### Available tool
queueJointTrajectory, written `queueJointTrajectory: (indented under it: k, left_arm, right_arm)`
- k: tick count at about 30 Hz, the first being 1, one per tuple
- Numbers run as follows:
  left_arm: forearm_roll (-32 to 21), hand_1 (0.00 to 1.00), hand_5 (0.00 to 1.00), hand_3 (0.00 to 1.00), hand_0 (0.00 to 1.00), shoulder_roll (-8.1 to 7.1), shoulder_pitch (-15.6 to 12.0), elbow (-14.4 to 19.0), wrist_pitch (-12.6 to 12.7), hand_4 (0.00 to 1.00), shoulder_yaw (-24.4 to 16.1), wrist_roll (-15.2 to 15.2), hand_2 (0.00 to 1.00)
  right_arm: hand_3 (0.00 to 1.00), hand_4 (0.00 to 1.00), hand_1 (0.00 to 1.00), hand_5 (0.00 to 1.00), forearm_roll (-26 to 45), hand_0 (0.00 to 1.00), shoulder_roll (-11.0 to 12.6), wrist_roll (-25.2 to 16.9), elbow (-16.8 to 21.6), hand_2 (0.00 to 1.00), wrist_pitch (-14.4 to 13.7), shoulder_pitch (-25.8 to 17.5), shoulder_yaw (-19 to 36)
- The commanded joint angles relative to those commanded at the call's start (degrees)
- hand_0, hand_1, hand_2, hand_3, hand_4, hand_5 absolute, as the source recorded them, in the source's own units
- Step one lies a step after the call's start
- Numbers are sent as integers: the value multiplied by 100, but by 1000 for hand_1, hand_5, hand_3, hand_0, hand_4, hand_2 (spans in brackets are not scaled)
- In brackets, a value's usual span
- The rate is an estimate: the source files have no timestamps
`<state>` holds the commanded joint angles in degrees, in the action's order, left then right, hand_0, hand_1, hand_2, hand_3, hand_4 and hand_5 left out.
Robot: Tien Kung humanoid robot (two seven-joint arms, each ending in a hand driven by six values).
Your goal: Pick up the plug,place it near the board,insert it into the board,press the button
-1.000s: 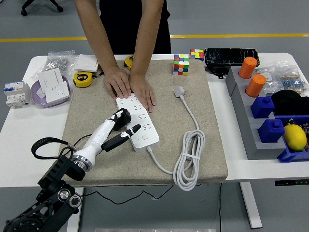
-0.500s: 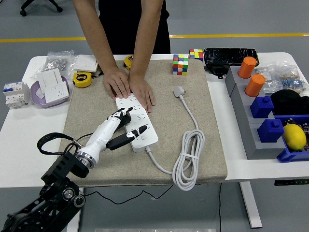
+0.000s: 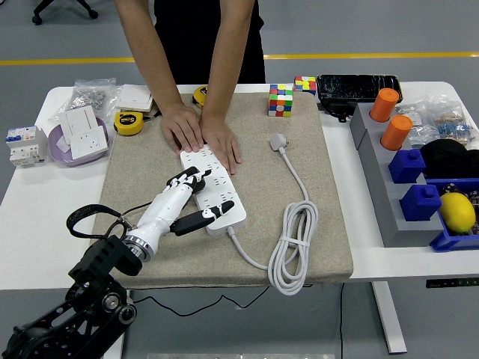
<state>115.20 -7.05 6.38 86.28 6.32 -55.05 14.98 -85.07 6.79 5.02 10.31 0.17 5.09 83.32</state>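
Since a second ago the left hand (image 3: 188, 199) has slid further over the near half of the board (image 3: 213, 189), its fingers now spread and relaxed, holding nothing. Its thumb points toward the board's near end, and its fingertips lie over the sockets; whether they press on anything is hard to make out.

Beyond the robot's hand, the person's hands (image 3: 200, 134) lie flat on the board's far end, covering it. From the board's near end the cable (image 3: 293, 241) runs right into a loose coil, then on to the plug (image 3: 278, 141), which lies free on the mat (image 3: 329, 209) right of the board, well apart from it. The button cannot be picked out under the hand. Only the mat's edges leave the white surface (image 3: 30, 202) showing around the board.
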Motion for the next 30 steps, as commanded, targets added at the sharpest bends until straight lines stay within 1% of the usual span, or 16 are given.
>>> queueJointTrajectory:
  k: [5, 14, 22, 24, 26, 27, 30]
  left_arm:
    - [173, 998, 998, 976, 998, -21, -1, 101, -49, 998, 29, 86, 977]
    - [303, 998, 998, 970, 998, -32, -4, 182, -33, 998, 31, 98, 971]
    - [392, 998, 998, 969, 998, -16, 90, 80, -67, 998, 72, 126, 969]
    - [467, 998, 998, 960, 998, -8, 59, 139, 11, 998, 24, 108, 971]
    - [580, 998, 998, 960, 998, -3, 24, 227, 155, 998, -31, 108, 971]
    - [756, 998, 998, 960, 998, -4, 11, 297, 245, 998, -77, 250, 971]
    - [1164, 998, 998, 960, 998, -21, -6, 383, 317, 998, -159, 593, 971]
  right_arm:
    - [765, 998, 747, 842, -17, 875, 6, 6, 0, 735, 1, -7, 3]
    - [764, 998, 747, 842, -5, 874, 7, 9, 0, 735, -1, -16, -34]
    - [765, 998, 746, 844, -3, 873, 11, 13, 0, 736, 3, -9, -52]
    - [765, 998, 746, 843, 26, 874, 12, 3, 0, 735, -2, -6, -79]
    - [765, 998, 746, 843, 19, 874, 12, 5, 0, 735, -1, -12, -73]
    - [765, 998, 746, 843, -5, 874, 13, 12, 0, 735, 2, -18, -48]
    - [765, 998, 746, 843, -20, 874, 13, 16, 0, 735, 5, -26, -26]
